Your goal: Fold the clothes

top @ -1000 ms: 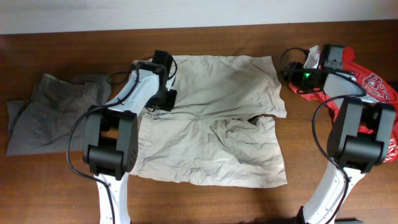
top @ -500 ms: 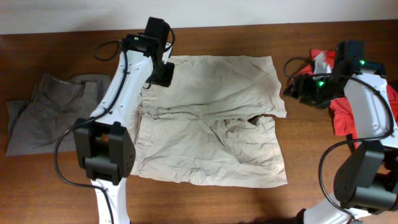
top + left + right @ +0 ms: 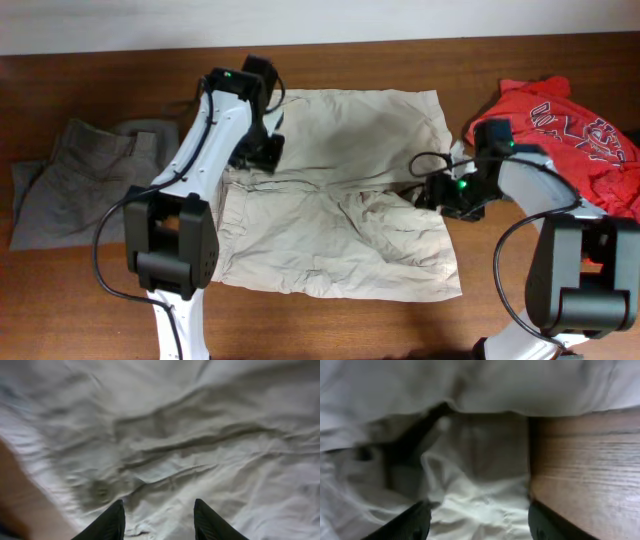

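**Examiner:** Position of the khaki shorts?

**Inspector:** Spread open mid-desk; waistband toward the left arm, 2 legs toward the right; creased around the notch between the legs.

**Examiner:** Hands?

**Inspector:** Left hand released, fingers apart over rumpled cloth near the waistband; right hand likewise released, straddling the cloth edge by the notch, 1 finger over fabric, the other seemingly over bare wood; neither grasps anything.

**Examiner:** Hazards?

**Inspector:** 3, in my judgement. 1: the right hand may close on the loose bunched flap alone, or scrape wood and miss the edge; the fold would come out crooked. 2: the left hand could pinch only the top layer; the garment would drag instead of folding. 3: the red T-shirt lies close beside the right arm and could snag; the grey-olive shorts are close beside the left arm.
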Controlling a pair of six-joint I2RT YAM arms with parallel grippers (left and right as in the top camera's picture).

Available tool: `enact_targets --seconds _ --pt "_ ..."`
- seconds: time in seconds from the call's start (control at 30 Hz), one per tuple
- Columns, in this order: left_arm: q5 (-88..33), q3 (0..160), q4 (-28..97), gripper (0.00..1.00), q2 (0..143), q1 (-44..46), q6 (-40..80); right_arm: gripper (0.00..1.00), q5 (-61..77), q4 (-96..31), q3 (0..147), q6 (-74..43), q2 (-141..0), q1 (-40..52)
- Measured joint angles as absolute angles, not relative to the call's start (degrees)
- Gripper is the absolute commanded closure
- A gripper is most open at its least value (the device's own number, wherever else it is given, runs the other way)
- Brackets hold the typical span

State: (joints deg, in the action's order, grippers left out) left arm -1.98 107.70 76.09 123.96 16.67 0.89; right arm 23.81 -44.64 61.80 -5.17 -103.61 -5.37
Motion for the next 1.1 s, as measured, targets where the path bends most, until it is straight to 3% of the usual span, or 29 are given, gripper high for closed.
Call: enact_targets --seconds 0.13,0.23,0.27,0.33,0.47,0.8,0.83,0.87,0.93,1.1 --pt "-3.3 99.9 71.0 0.57 124.0 16.9 0.9 0.39 23.8 -36.8 58.2 -5.9 -103.3 -5.4" --pt "-4.0 94.0 67.0 0.57 124.0 16.9 0.9 0.61 23.6 -34.4 57.8 -5.8 -103.3 -5.4" --pt "-4.1 92.5 65.9 0.57 124.0 16.9 0.9 0.75 23.3 -34.0 57.6 -6.0 -103.3 -5.4" --pt "-4.3 90.1 64.2 0.6 123.9 17.0 0.9 0.9 23.1 -33.8 57.3 -6.1 -103.3 -5.4" --pt "-4.1 87.1 61.7 0.6 122.0 17.0 0.9 0.96 22.9 -34.9 57.2 -6.2 -103.3 -6.1" --pt "-4.4 86.3 61.0 0.6 121.5 17.0 0.9 0.95 17.8 -45.1 61.7 -10.7 -99.8 -17.4" --pt "-4.6 86.3 61.0 0.6 121.5 17.1 0.9 0.91 17.9 -45.4 61.7 -10.9 -99.5 -17.9" --pt "-4.7 86.3 60.9 0.6 121.5 17.3 0.9 0.71 17.9 -45.6 61.7 -11.2 -99.5 -18.2" --pt "-4.9 86.2 60.8 0.6 121.4 17.6 0.9 0.54 17.5 -45.3 61.7 -12.0 -99.5 -18.9" --pt "-5.0 86.4 60.9 0.61 121.3 17.6 0.9 0.47 15.9 -45.0 61.8 -11.7 -99.4 -20.1"
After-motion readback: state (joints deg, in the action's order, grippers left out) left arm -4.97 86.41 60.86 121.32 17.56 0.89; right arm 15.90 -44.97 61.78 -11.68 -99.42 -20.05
